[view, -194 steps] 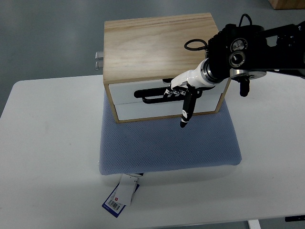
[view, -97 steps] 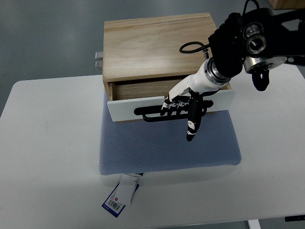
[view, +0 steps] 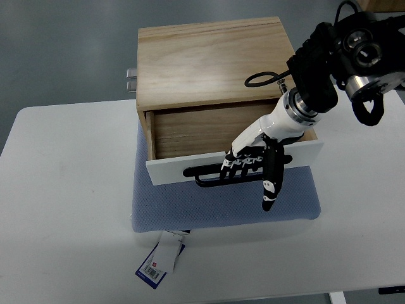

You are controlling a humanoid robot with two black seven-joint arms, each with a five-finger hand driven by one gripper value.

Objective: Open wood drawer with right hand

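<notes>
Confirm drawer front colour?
White drawer front with a black handle, clearest in the top view.

The right hand (view: 253, 161) covers the middle of the drawer handle (view: 209, 177), its arm is cut off at the right edge, and the tag (view: 159, 261) print below-left is too small to read

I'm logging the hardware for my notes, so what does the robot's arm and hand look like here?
Only the right arm shows: bulky black housings with round silver joint caps, a silver ring at the wrist and a thin black cable looping beside it. The right hand has a white shell with black jointed fingers, black at the tips with white bands further up.
</notes>
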